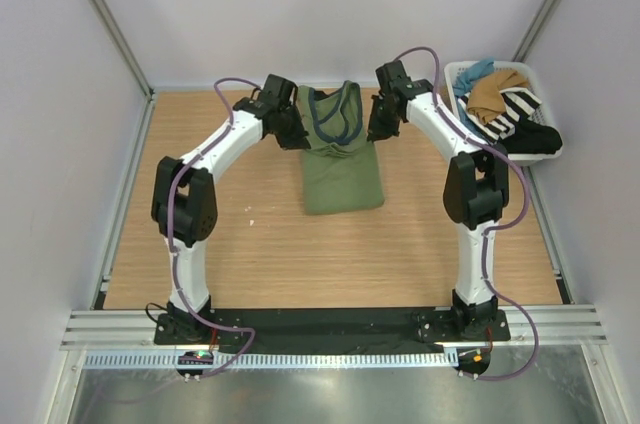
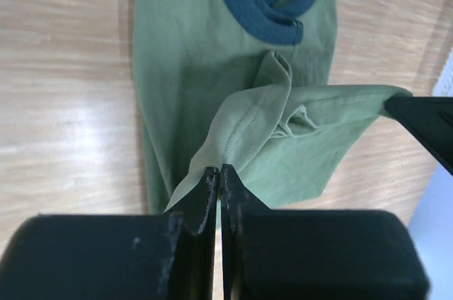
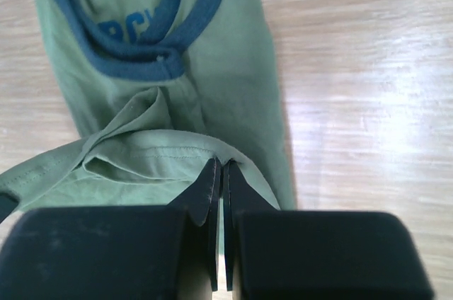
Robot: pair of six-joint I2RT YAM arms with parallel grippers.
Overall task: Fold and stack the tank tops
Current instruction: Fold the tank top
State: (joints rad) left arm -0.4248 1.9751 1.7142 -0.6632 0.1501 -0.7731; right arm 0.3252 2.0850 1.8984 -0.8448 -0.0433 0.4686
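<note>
We find the left gripper (image 2: 221,172) pinched tight on a stitched edge of the soft olive green tank top with dark blue-grey trim (image 1: 340,179). The top lies mid-bench on the pale wooden bench (image 1: 250,254), its long axis running away from the arm bases, trim at the far end. The right gripper (image 3: 219,165) is clamped on the same edge, so the edge hangs lifted between the two, crosswise over the cloth's far half. Each arm flanks one side, neither nearer. We judge the coming move turns on lowering that edge squarely along the axis.

At far right, the white plastic basket (image 1: 452,72) holds the plain tan-brown tank top (image 1: 495,94), a black-and-white striped garment (image 1: 515,109), a black garment (image 1: 530,137) and a blue cloth (image 1: 475,72).
</note>
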